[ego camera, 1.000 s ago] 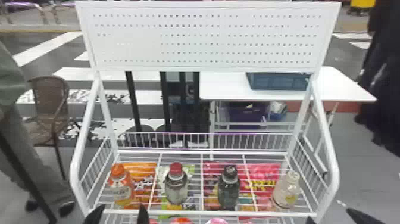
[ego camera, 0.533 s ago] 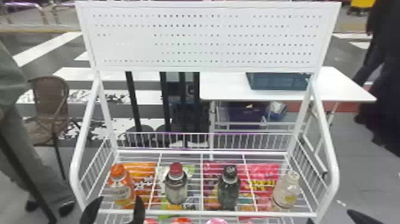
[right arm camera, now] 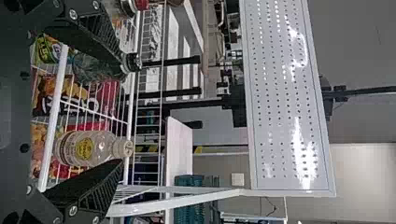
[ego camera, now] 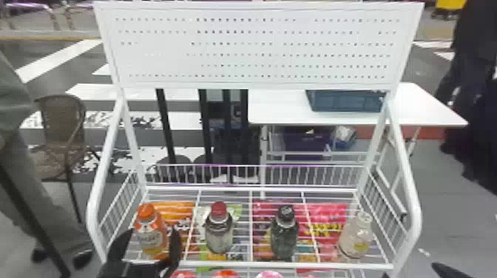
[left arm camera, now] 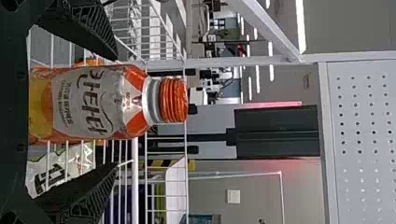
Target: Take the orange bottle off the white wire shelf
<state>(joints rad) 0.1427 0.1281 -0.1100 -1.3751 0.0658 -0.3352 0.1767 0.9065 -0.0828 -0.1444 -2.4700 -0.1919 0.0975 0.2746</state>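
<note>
The orange bottle point(ego camera: 150, 233) stands upright at the left end of the white wire shelf point(ego camera: 259, 264). My left gripper point(ego camera: 148, 247) is open at the shelf's front edge, one finger on each side of the bottle. In the left wrist view the orange bottle point(left arm camera: 93, 103) lies between the spread fingers of my left gripper point(left arm camera: 116, 109), with a gap on either side. At the bottom right corner of the head view is my right gripper point(ego camera: 445, 272), partly cut off; in the right wrist view my right gripper point(right arm camera: 119, 109) is open and holds nothing.
On the same shelf stand a red-capped bottle point(ego camera: 219, 229), a black-capped bottle point(ego camera: 284, 233) and a clear bottle point(ego camera: 355, 236). Colourful snack bags lie beneath the wires. White side rails point(ego camera: 105, 177) flank the shelf; a perforated panel point(ego camera: 255, 44) rises behind.
My left gripper has moved up and forward from the bottom edge of the head view until its fingers flank the orange bottle. The right gripper has barely moved.
</note>
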